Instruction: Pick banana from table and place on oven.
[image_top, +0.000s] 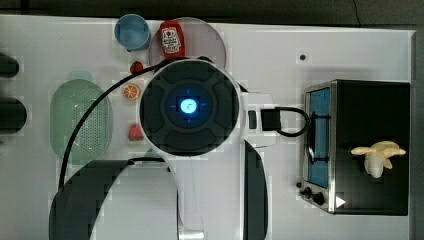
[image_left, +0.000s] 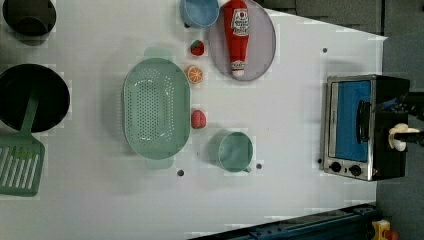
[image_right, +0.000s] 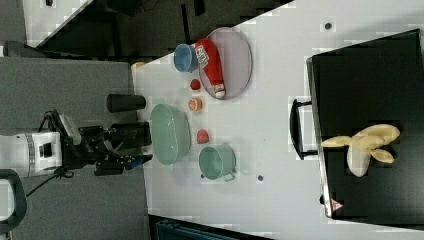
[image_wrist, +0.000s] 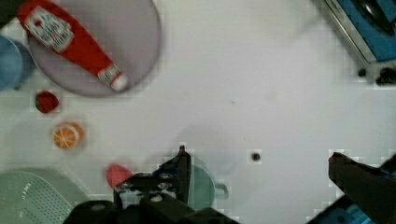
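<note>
The pale yellow banana (image_top: 377, 155) lies on the black top of the oven (image_top: 370, 115), peel strips splayed, away from the front edge and the knobs. It also shows in the left view (image_left: 400, 136) and the right view (image_right: 365, 145). My gripper (image_right: 144, 148) hangs high over the white table (image_top: 280, 55), far from the oven, above the green cup (image_right: 216, 161). In the wrist view the gripper (image_wrist: 266, 177) is open, its fingers (image_wrist: 183, 168) wide apart with nothing between them.
A green colander (image_left: 156, 107), a green cup (image_left: 235, 151), a ketchup bottle (image_left: 237, 35) on a grey plate (image_left: 262, 55), a blue cup (image_left: 200, 11) and small toy fruits (image_left: 194, 74) sit mid-table. A black pan (image_left: 30, 97) and green spatula (image_left: 20, 165) are at the left view's left.
</note>
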